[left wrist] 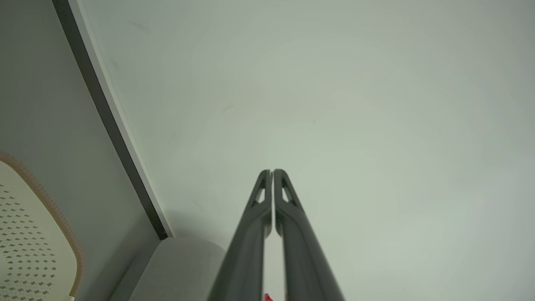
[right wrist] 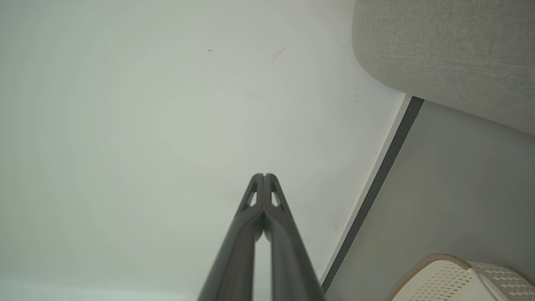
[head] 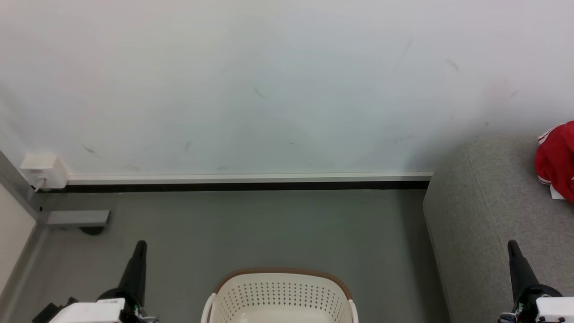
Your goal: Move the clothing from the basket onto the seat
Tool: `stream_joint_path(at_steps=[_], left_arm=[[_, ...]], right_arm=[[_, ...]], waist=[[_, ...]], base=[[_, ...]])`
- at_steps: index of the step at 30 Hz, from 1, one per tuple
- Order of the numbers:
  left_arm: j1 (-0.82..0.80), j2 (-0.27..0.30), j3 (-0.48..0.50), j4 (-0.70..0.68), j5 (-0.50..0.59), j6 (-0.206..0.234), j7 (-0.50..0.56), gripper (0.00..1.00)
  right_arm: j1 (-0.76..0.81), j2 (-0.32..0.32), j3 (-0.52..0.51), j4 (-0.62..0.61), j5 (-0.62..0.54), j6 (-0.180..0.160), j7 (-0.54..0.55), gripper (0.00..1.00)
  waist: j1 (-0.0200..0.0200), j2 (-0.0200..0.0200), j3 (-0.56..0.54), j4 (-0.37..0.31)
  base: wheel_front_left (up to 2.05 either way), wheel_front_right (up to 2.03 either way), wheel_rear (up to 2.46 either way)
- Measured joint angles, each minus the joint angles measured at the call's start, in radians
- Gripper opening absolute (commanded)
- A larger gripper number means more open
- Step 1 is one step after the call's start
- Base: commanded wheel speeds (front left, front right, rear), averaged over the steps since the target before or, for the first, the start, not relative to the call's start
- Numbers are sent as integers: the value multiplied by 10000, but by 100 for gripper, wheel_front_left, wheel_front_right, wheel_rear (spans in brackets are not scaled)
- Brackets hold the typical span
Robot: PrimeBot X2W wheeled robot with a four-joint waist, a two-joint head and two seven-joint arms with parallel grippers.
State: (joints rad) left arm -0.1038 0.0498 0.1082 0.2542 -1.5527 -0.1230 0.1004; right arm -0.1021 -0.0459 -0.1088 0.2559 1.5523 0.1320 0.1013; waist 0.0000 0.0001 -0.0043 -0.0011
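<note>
The cream perforated basket (head: 280, 294) with its brown rim stands on the floor at the bottom centre; the part of its inside that shows holds no fabric. The grey sofa (head: 489, 215) fills the right side. A red garment (head: 558, 159) with white striped trim lies on it at the right edge. My left gripper (head: 140, 246) is shut, left of the basket and above the floor. My right gripper (head: 512, 246) is shut, over the sofa's front. The left wrist view has the shut fingers (left wrist: 288, 200), the basket (left wrist: 33, 242) and the sofa (left wrist: 184, 263). In the right wrist view, the sofa (right wrist: 451, 54) and basket (right wrist: 455, 278) lie right of the shut fingers (right wrist: 250, 200).
A white wall (head: 269, 89) with a white and black skirting board (head: 246, 181) runs across the back. A white outlet box (head: 42, 170) and a grey metal bar (head: 78, 218) sit at the left corner. Grey floor (head: 269, 229) lies between wall and basket.
</note>
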Motion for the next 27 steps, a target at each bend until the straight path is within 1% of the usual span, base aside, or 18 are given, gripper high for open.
stream_joint_path(at_steps=[9,27], left_arm=[[-105,-6,73,-31,-516,-40,140,0],[-106,-8,75,-31,-516,-40,140,0]], right_arm=[[-132,-4,-56,-15,566,-2,134,0],[-133,-6,-59,-15,571,-2,134,0]], waist=[[0,0,44,12],[0,-1,43,11]], base=[[0,0,0],[0,0,0]])
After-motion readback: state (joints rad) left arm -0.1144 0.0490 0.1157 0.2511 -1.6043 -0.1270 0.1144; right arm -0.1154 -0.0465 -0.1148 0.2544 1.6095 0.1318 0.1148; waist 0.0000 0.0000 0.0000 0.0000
